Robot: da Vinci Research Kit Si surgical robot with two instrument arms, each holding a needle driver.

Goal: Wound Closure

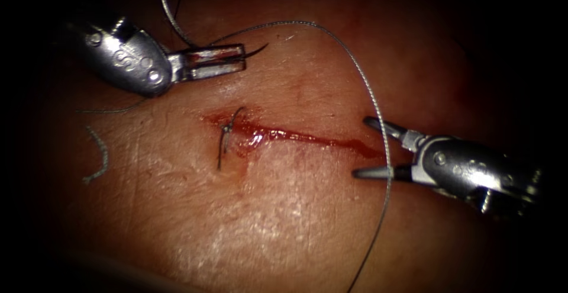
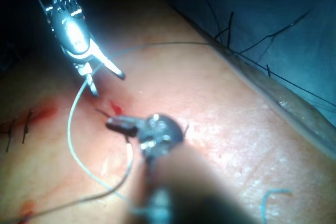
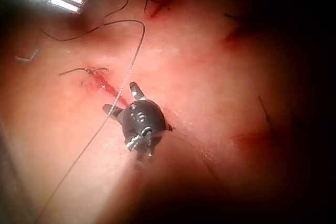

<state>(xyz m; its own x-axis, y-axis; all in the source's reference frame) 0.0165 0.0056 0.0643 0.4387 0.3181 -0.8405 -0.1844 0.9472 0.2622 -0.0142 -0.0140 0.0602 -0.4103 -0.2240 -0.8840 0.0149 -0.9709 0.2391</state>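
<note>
Left hand (image 1: 228, 62) clenched on needle (image 1: 255, 51), near its tail, off tissue (image 1: 284, 210) above cut (image 1: 296, 134). Right hand (image 1: 374, 148) released, jaws either side of thread (image 1: 378, 112). Needle looks stiff, slippery: best gripped mid-curve. Thread limp, light.

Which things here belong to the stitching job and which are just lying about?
In use: left tool, shut on the needle; right tool, jaws open around the thread, holding nothing; tissue; cut; tied stitch.
Lying about: cut end of thread, left of the cut.
</note>
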